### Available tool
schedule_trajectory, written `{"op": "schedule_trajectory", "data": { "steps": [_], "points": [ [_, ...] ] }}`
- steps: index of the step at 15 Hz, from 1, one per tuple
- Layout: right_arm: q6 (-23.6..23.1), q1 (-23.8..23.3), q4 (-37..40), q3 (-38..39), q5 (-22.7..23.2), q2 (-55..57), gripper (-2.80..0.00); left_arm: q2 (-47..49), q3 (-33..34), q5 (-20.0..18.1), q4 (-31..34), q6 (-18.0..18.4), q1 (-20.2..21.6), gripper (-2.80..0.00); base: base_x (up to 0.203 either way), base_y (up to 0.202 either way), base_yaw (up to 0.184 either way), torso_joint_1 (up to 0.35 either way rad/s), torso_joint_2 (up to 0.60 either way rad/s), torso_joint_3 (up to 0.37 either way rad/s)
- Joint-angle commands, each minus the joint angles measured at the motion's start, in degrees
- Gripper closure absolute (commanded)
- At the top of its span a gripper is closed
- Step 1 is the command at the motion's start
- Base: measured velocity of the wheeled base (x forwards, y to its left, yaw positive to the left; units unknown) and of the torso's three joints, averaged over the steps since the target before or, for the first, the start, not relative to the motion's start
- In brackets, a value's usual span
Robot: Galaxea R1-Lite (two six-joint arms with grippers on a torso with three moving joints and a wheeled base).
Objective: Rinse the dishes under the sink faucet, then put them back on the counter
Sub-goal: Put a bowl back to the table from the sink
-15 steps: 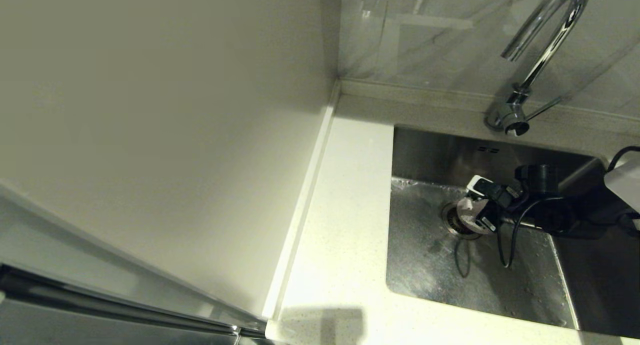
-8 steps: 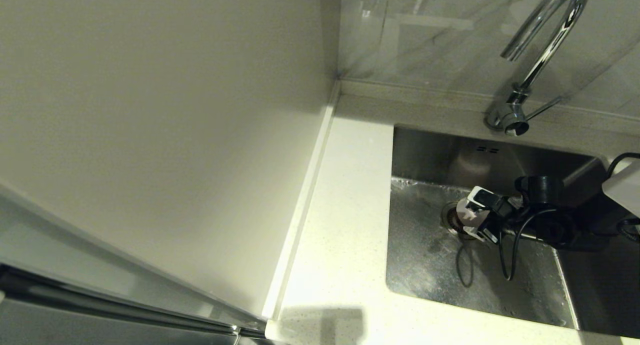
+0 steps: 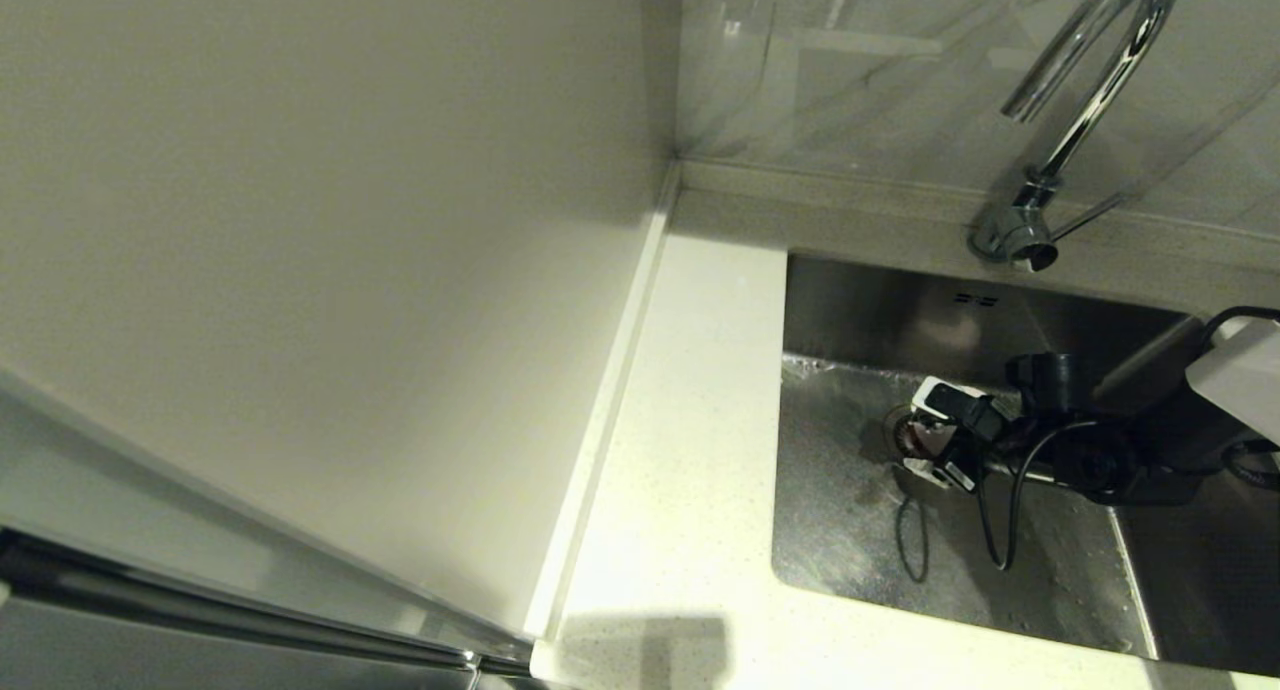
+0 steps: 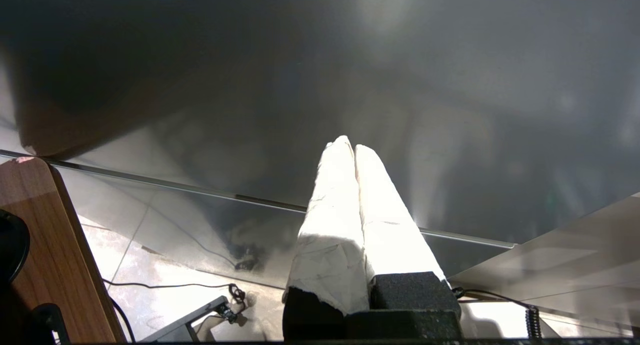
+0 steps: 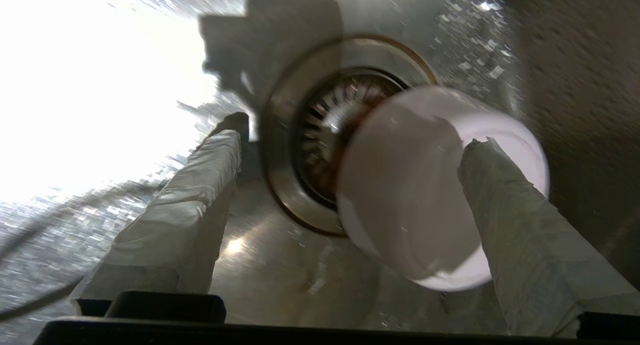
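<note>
My right gripper (image 3: 930, 436) reaches low into the steel sink (image 3: 850, 540), its fingers spread wide above the round strainer drain (image 5: 320, 115). It is open. The pale pink bowl (image 5: 410, 195) lies tilted between the fingers, its rim against one fingertip (image 5: 477, 150); the other finger (image 5: 215, 160) stands well clear of it. In the head view the bowl (image 3: 918, 438) is a small pinkish patch at the drain. The chrome gooseneck faucet (image 3: 1090, 80) rises behind the sink, with no water visible. The blue-white and yellow-green bowls are out of view. My left gripper (image 4: 347, 145) is shut and parked away from the sink.
The white speckled counter (image 3: 690, 450) runs along the sink's left side, bounded by a raised edge strip (image 3: 610, 390) and a plain cream wall panel (image 3: 300, 270). A black cable (image 3: 1000, 520) from my right arm dangles over the basin floor.
My right gripper has moved left across the sink floor to the drain. The pink bowl shows less between its fingers than before.
</note>
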Motion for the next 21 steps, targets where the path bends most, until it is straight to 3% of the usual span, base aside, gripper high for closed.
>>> {"op": "schedule_trajectory", "data": {
  "steps": [1,11,15,21],
  "points": [
    [-0.18,1.19,-0.2,0.38,0.04,0.26,-2.8,0.0,0.18,0.02,-0.02,-0.02,0.01,0.0,0.0,0.0,0.0,0.0,0.0,0.0],
    [1.78,4.86,-0.31,-6.58,-1.16,6.27,-2.8,0.0,0.09,0.02,-0.02,-0.02,0.01,0.0,0.0,0.0,0.0,0.0,0.0,0.0],
    [6.21,4.82,-0.16,-10.11,-5.33,7.83,-2.8,0.0,0.18,0.02,-0.02,-0.02,0.01,0.0,0.0,0.0,0.0,0.0,0.0,0.0],
    [5.93,2.11,-0.14,-11.46,-12.47,8.24,-2.8,0.0,0.18,0.02,-0.02,-0.02,0.01,0.0,0.0,0.0,0.0,0.0,0.0,0.0]
  ]
}}
